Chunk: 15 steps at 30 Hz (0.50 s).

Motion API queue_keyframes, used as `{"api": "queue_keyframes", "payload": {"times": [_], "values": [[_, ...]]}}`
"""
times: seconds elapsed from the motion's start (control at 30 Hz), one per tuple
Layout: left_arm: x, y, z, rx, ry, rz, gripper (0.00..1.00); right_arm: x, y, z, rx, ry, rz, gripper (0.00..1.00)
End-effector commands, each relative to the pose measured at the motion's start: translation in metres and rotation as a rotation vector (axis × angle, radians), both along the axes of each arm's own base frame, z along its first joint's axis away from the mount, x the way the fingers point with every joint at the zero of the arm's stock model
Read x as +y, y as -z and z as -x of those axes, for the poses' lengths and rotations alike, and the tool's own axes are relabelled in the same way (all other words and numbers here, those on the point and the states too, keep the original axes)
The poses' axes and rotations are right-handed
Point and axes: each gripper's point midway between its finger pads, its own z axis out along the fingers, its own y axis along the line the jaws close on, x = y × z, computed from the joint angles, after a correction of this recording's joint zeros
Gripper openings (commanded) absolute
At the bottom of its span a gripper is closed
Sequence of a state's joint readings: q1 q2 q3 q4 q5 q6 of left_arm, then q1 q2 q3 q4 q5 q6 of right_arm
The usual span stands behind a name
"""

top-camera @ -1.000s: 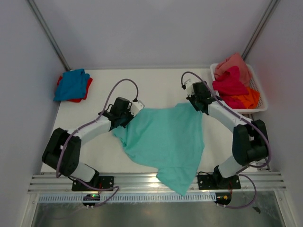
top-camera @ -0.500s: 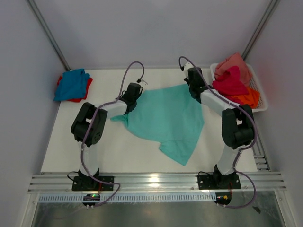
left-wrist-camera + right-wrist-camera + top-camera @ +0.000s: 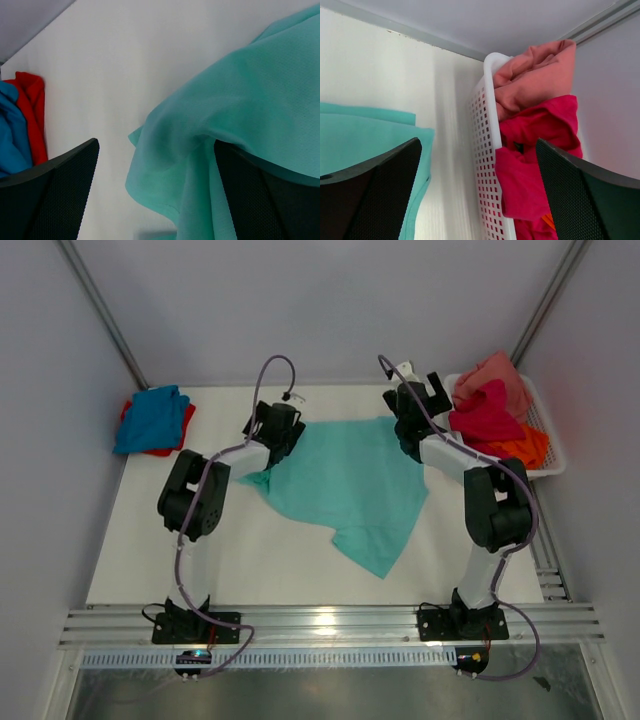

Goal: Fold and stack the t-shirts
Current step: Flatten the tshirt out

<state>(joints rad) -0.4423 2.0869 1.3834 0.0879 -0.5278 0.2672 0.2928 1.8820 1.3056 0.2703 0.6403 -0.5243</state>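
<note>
The mint-teal t-shirt (image 3: 345, 480) lies spread on the white table, a sleeve pointing at the near edge. My left gripper (image 3: 283, 430) is at its far left corner, jaws open, and a loose fold of the teal cloth (image 3: 240, 100) hangs between the fingers, against the right one. My right gripper (image 3: 420, 390) stands open above the far right corner with nothing in it. In the right wrist view the teal shirt (image 3: 365, 135) lies lower left. A blue t-shirt (image 3: 150, 415) rests on a red one (image 3: 184, 430) at the far left.
A white mesh basket (image 3: 540, 474) at the far right holds salmon pink (image 3: 495, 370), magenta (image 3: 485, 415) and orange (image 3: 525, 448) shirts. Its wall (image 3: 487, 160) is right ahead of the right gripper. Grey walls close in both sides and the back.
Both grippers carried the teal shirt toward the far side of the table, then opened and let it go. It now lies farther back and flatter.
</note>
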Motion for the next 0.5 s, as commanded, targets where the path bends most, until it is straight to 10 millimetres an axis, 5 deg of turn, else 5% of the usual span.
{"api": "queue_keyframes", "payload": {"times": [0.0, 0.03, 0.1, 0.2, 0.23, 0.27, 0.33, 0.4, 0.47], "values": [[-0.008, -0.059, 0.000, -0.105, 0.010, 0.117, 0.99, 0.002, -0.065, 0.014, -0.211, 0.002, -0.021, 0.99], [-0.008, -0.065, 0.004, -0.110, 0.018, 0.128, 0.99, 0.004, -0.082, 0.025, -0.235, -0.021, -0.035, 0.99], [-0.014, -0.097, 0.018, -0.128, 0.076, 0.178, 0.99, 0.026, -0.057, 0.045, -0.091, -0.168, -0.043, 1.00], [-0.021, -0.102, 0.058, 0.005, 0.199, 0.210, 0.99, 0.056, -0.041, 0.105, 0.089, -0.440, -0.117, 0.99], [-0.018, -0.124, 0.079, 0.000, 0.239, 0.232, 0.99, 0.055, -0.014, 0.134, 0.208, -0.483, -0.118, 0.99], [-0.012, -0.122, 0.099, 0.058, 0.263, 0.219, 0.99, 0.070, -0.031, 0.160, 0.197, -0.622, -0.148, 0.99], [-0.024, -0.131, 0.133, 0.105, 0.401, 0.279, 0.99, 0.078, -0.008, 0.209, 0.321, -0.755, -0.173, 0.99], [-0.016, -0.136, 0.173, 0.148, 0.493, 0.257, 0.99, 0.087, -0.022, 0.244, 0.300, -0.892, -0.167, 1.00], [-0.015, -0.138, 0.197, 0.138, 0.540, 0.287, 0.99, 0.083, -0.009, 0.267, 0.395, -0.930, -0.150, 0.99]]}}
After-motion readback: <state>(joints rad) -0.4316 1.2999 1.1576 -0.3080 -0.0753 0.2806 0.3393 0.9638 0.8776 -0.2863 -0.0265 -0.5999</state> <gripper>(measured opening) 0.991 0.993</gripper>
